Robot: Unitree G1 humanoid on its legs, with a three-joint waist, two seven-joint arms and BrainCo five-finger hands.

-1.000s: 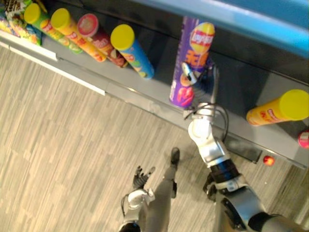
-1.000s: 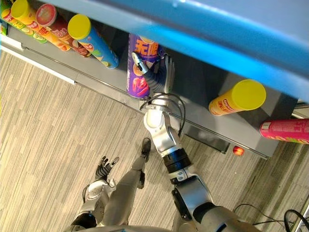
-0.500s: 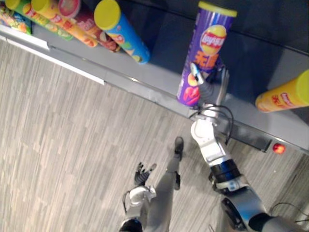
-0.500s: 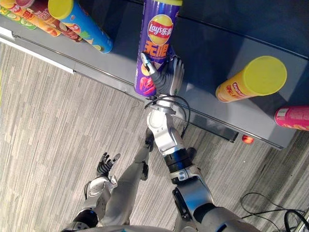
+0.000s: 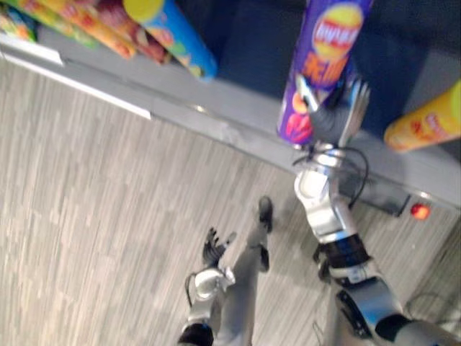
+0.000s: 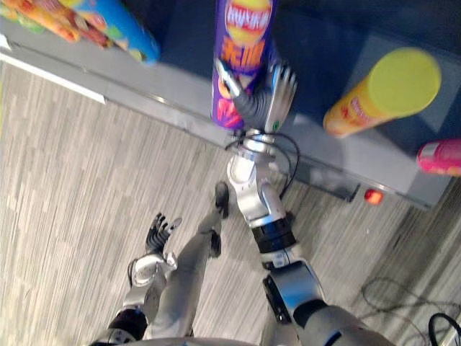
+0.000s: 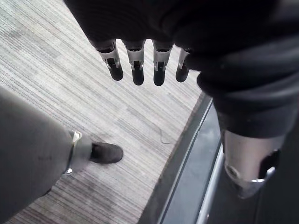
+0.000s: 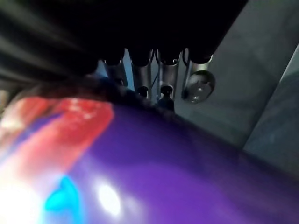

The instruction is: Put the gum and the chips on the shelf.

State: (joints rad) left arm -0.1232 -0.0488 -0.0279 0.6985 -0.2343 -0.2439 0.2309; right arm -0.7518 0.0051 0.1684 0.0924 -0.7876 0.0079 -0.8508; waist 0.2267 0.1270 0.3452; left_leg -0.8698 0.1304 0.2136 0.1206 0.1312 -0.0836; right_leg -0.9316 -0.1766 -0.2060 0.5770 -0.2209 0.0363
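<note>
Upper centre, the right hand (image 6: 263, 108) lies spread-fingered, thumb across, against the purple chips can (image 6: 241, 43) on the shelf (image 6: 180, 81), while the left hand (image 6: 160, 232) hangs loose and empty at lower left.

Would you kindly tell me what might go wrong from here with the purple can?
The purple can stands tall near the shelf's front edge, with the right hand against it, thumb across its front. Drawing the hand back carelessly might drag or tip it onto the floor. Toppling sideways, it could strike the yellow can beside it.
</note>
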